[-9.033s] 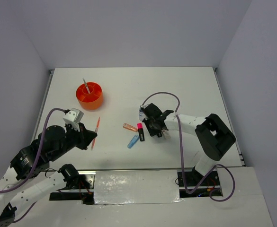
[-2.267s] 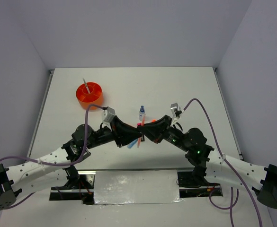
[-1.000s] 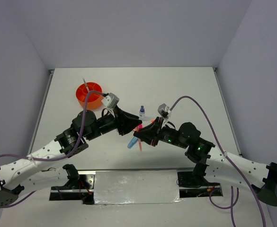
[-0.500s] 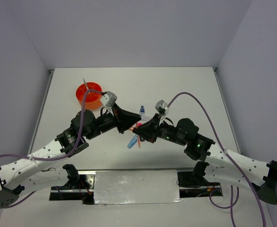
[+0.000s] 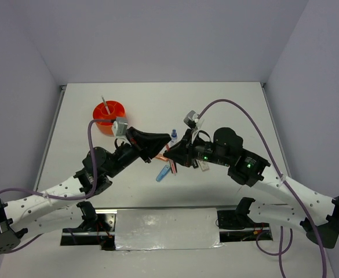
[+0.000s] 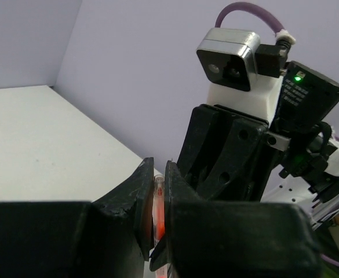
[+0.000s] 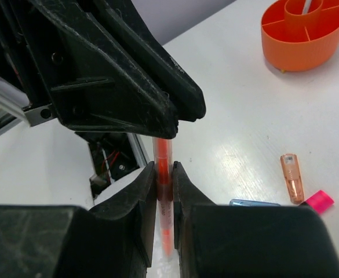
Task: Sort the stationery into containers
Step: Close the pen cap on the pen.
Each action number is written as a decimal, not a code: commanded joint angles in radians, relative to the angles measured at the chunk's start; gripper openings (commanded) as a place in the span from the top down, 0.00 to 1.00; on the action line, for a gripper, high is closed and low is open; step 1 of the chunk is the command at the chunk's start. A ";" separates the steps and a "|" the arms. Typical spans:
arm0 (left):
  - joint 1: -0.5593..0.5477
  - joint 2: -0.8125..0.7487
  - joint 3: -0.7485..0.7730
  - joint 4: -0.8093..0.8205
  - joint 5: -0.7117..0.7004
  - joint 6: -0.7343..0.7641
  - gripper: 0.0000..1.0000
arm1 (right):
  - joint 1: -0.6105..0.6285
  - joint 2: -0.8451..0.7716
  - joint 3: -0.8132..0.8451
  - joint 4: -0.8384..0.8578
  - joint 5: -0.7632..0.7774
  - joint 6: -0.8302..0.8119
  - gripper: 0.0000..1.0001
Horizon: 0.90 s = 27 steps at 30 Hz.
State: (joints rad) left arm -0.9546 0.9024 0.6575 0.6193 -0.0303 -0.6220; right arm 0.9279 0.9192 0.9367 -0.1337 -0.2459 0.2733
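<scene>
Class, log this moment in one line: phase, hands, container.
phase: handover | left hand: shut on orange pen | right hand: shut on orange pen | orange cup: pencil inside

The organiser cup (image 5: 109,113) sat at the far left of the desk (image 5: 227,104), with a pencil (image 5: 104,104) standing in it. Over mid-desk, the left tool (image 6: 156,214) and right tool (image 7: 164,191) stood tip to tip, the pen (image 7: 162,152) between both, above the marker (image 5: 164,172). The bottle (image 5: 173,136) stood just behind.

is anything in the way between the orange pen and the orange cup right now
Nothing visible lies between the pen and the cup. But both the left gripper and the right gripper are shut on the pen, so the right one probably has to let go before it can travel.
</scene>
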 commanded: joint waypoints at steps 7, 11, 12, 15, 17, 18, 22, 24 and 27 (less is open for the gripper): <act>-0.139 0.111 -0.137 -0.113 0.138 -0.056 1.00 | -0.143 -0.066 0.140 0.436 -0.118 0.103 1.00; -0.153 0.086 -0.119 -0.203 0.037 -0.055 1.00 | -0.143 -0.071 0.114 0.413 -0.173 0.054 1.00; -0.153 0.054 -0.101 -0.249 0.035 -0.048 1.00 | -0.143 -0.071 0.103 0.405 -0.229 0.044 1.00; -0.154 0.000 -0.055 -0.292 -0.031 -0.015 0.87 | -0.127 -0.089 0.030 0.405 -0.257 0.052 1.00; -0.153 -0.025 -0.026 -0.335 -0.051 0.014 0.76 | -0.107 -0.117 -0.031 0.401 -0.231 0.056 1.00; -0.153 -0.028 0.008 -0.349 -0.057 0.024 0.74 | -0.098 -0.126 -0.045 0.396 -0.222 0.063 1.00; -0.153 -0.036 0.076 -0.395 -0.088 0.061 0.77 | -0.037 -0.149 -0.114 0.394 -0.162 0.063 1.00; -0.153 -0.039 0.100 -0.405 -0.091 0.068 0.77 | -0.014 -0.143 -0.125 0.391 -0.132 0.058 1.00; -0.151 -0.049 0.113 -0.398 -0.077 0.073 0.65 | 0.000 -0.134 -0.142 0.394 -0.116 0.056 1.00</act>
State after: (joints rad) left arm -1.0966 0.8497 0.7586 0.3573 -0.1444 -0.5896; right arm 0.9100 0.8074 0.7788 0.0570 -0.4210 0.3355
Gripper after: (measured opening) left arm 0.325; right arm 0.186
